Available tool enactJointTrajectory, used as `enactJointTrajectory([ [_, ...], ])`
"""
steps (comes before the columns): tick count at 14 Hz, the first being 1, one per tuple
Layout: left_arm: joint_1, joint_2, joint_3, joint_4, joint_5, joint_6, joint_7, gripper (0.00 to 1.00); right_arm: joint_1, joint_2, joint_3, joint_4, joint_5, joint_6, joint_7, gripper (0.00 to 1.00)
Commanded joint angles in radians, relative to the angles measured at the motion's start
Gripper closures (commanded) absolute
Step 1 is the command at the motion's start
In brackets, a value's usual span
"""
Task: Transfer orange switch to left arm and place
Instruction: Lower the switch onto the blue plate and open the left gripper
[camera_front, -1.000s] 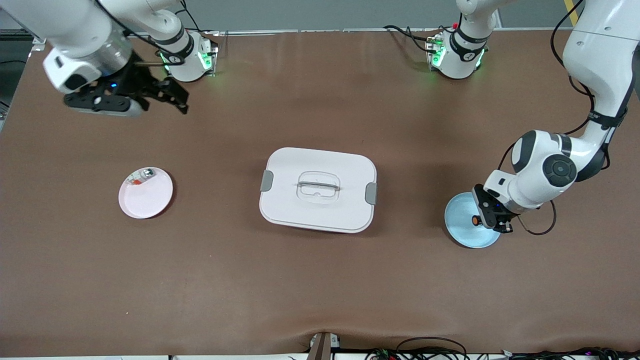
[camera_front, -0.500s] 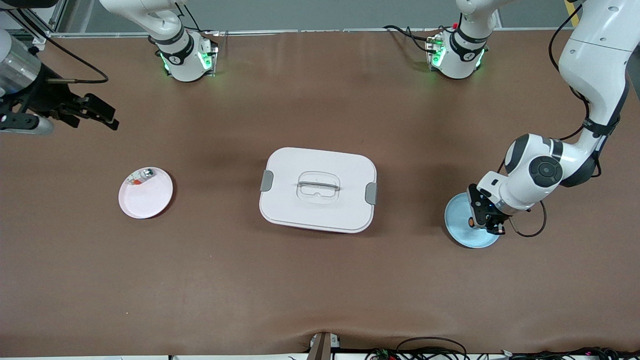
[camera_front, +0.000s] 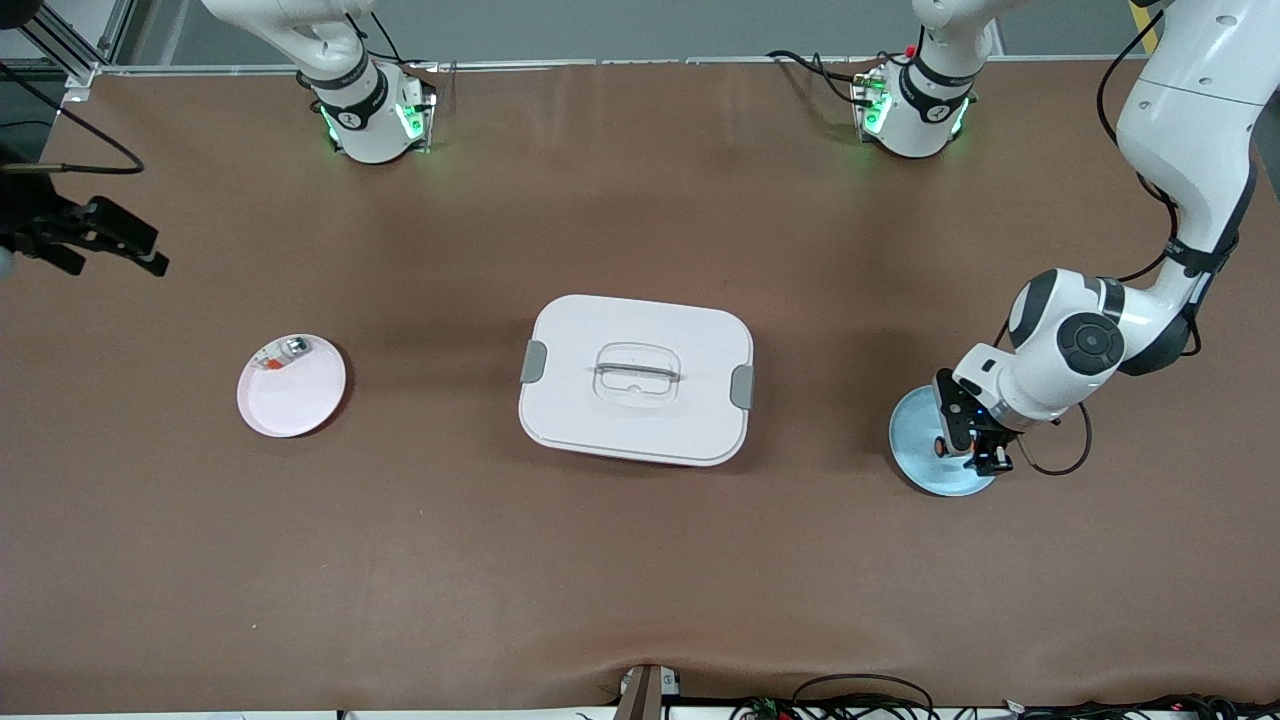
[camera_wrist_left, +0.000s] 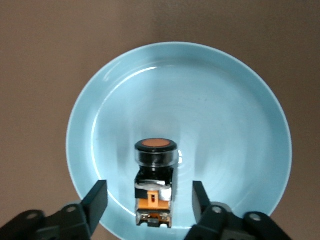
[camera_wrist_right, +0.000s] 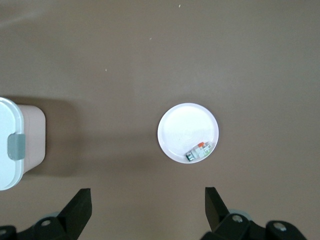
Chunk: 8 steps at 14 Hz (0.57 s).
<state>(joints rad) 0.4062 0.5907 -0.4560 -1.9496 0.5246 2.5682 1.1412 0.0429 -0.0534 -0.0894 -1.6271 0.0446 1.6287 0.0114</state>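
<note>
The orange switch (camera_wrist_left: 155, 175), black with an orange cap, sits on a light-blue plate (camera_wrist_left: 200, 100) at the left arm's end of the table. My left gripper (camera_wrist_left: 150, 202) is low over that plate. It is open, with one finger on each side of the switch and a gap on both sides. The front view shows the same gripper (camera_front: 962, 445), switch (camera_front: 941, 446) and plate (camera_front: 912, 440). The white box (camera_front: 636, 380) stands mid-table between the two plates. My right gripper (camera_front: 108, 258) is open and empty, high over the right arm's end of the table.
A pink plate (camera_front: 292, 390) holding a small silver-and-red piece (camera_front: 281, 353) lies toward the right arm's end. The right wrist view shows that plate (camera_wrist_right: 182, 127), the piece (camera_wrist_right: 200, 150) and a corner of the box (camera_wrist_right: 10, 145). Cables lie along the table's near edge.
My right gripper has swung away from its base toward the right arm's end of the table. My left gripper has shifted slightly on the blue plate and now straddles the switch.
</note>
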Motion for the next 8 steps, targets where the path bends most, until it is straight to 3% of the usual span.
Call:
enactJointTrajectory([
  [1,0.002,-0.038,-0.012,0.029,-0.049,-0.008,-0.014,0.00,-0.026,0.058,0.019,0.090,-0.017,-0.024,-0.014,0.00],
  [4,0.003,-0.071,-0.012,0.063,-0.167,-0.023,-0.061,0.00,-0.035,0.058,0.019,0.093,-0.019,-0.046,-0.008,0.00],
  [8,0.000,-0.109,-0.013,0.174,-0.224,-0.208,-0.199,0.00,-0.058,0.058,0.020,0.093,-0.012,-0.067,-0.013,0.00],
])
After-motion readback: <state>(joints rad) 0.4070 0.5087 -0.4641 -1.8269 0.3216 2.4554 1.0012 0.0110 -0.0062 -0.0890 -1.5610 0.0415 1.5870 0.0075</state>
